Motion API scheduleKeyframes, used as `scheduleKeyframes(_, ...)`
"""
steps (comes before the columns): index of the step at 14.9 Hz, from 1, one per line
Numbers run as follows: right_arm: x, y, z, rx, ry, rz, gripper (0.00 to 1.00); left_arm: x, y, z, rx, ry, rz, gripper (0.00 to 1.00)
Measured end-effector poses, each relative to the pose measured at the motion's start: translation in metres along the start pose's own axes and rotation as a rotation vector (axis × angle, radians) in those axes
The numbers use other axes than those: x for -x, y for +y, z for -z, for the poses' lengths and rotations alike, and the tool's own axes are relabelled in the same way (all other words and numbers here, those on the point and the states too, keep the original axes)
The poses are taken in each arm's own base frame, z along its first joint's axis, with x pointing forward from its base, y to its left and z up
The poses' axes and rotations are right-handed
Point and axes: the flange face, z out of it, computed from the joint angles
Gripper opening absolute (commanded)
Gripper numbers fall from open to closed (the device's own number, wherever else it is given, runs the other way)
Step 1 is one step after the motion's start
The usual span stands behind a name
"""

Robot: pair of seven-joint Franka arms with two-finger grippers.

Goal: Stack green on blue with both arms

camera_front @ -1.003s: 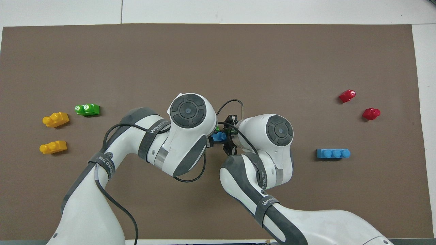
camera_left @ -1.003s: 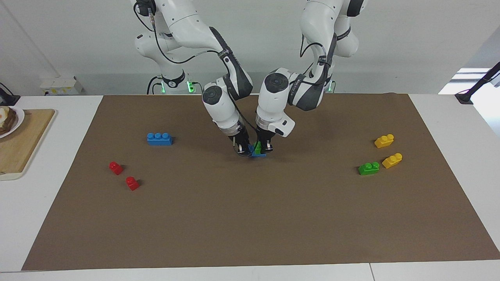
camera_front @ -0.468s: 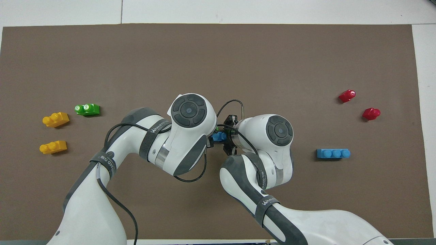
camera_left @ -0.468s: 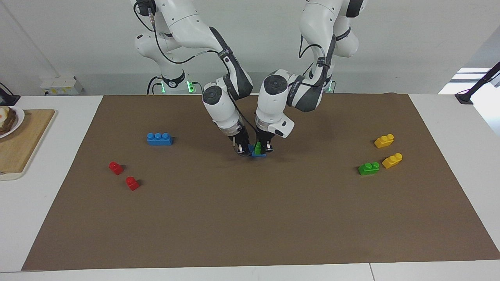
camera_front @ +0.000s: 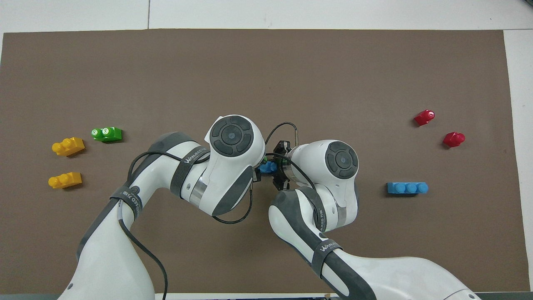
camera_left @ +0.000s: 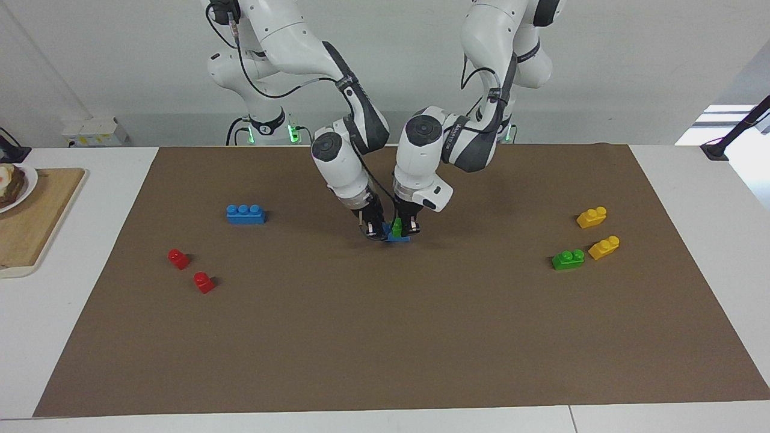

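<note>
My left pincer (camera_left: 411, 229) is clamped on the green brick (camera_left: 396, 227). My right pincer (camera_left: 374, 231) is clamped on the blue brick (camera_left: 397, 237). Both meet at the centre of the brown mat (camera_left: 385, 337) on the table (camera_left: 692, 421); green sits atop blue. In the overhead view, the spare blue brick (camera_front: 407, 188) lies at 3 o'clock and the spare green brick (camera_front: 106, 133) at 9 o'clock.

Glossy plastic green brick (camera_left: 396, 227) and blue brick (camera_left: 397, 237), matt brown paper-like mat (camera_left: 385, 337), smooth wooden board (camera_left: 36, 222)
</note>
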Motion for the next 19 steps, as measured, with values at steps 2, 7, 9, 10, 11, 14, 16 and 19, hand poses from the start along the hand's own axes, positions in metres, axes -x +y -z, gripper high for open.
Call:
scheduleKeyframes(2,0.0,0.0,0.0,0.0,0.0,0.0,0.0,0.0,0.0,0.0,0.0,0.0,-0.004,0.0)
scheduleKeyframes(7,0.0,0.0,0.0,0.0,0.0,0.0,0.0,0.0,-0.001,0.0,0.0,0.0,-0.022,0.0)
scheduleKeyframes(9,0.0,0.001,0.0,0.001,0.0,0.0,0.0,0.001,-0.001,0.0,0.0,-0.001,-0.035,0.0)
scheduleKeyframes(10,0.0,0.001,0.0,0.001,0.001,0.001,0.0,0.001,-0.002,0.0,0.0,-0.001,-0.038,0.0)
scheduleKeyframes(11,0.0,0.001,0.0,0.001,0.001,0.001,0.0,0.002,-0.003,0.0,0.0,-0.002,-0.042,0.0)
scheduleKeyframes(14,0.0,0.002,0.0,0.001,0.0,0.001,0.0,0.01,-0.022,-0.002,-0.034,0.018,-0.072,0.0)
scheduleKeyframes(16,0.0,0.002,0.0,0.001,0.001,0.001,0.0,0.011,-0.023,-0.002,-0.034,0.02,-0.078,0.0)
scheduleKeyframes(19,0.0,0.002,0.0,0.001,0.001,0.001,0.0,0.009,-0.022,-0.002,-0.034,0.021,-0.08,0.0)
